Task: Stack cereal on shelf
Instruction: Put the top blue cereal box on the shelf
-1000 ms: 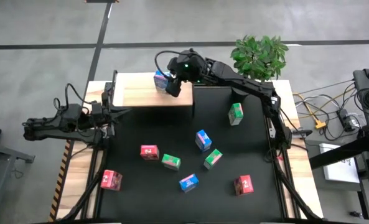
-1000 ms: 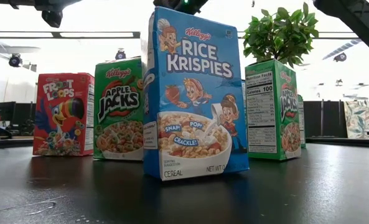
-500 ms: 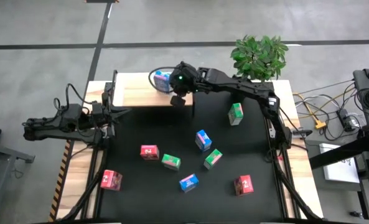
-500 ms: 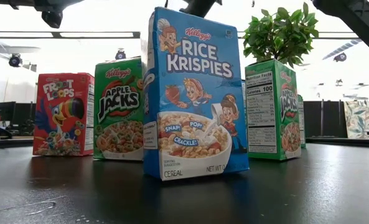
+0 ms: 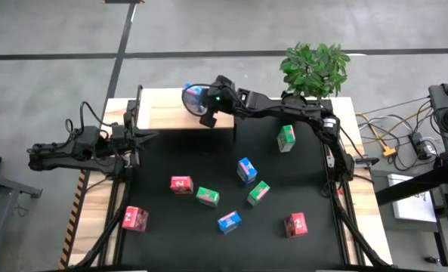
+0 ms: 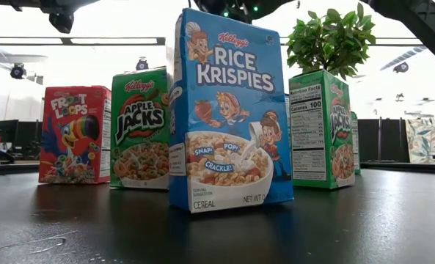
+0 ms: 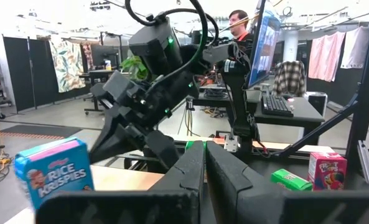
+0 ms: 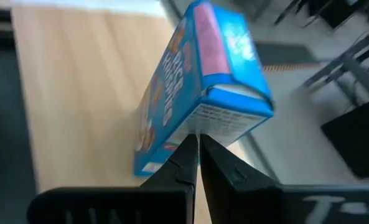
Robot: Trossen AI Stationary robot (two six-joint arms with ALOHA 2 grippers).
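A blue cereal box stands upright on the pale wooden shelf at the table's far left; it also shows in the left wrist view as the blue box. My right gripper is shut just beside it, on its right and near side, fingertips pointing at its narrow side. My left gripper waits shut at the table's left edge, holding nothing. Several more red, green and blue cereal boxes lie scattered on the black mat. My right gripper brings its shut fingertips up to the blue box's narrow white-printed side, near a bottom corner, coming level from the box's right. I cannot tell whether they touch it. The box stands on the shelf on its own base.
On the mat are a green box, a blue box, two green boxes, red boxes and a blue box. A potted plant stands at the far right.
My right gripper has come off the blue box on the shelf, drawn back a little toward the near edge and turned about its wrist, while its arm has sunk lower. The box stays standing on the shelf.
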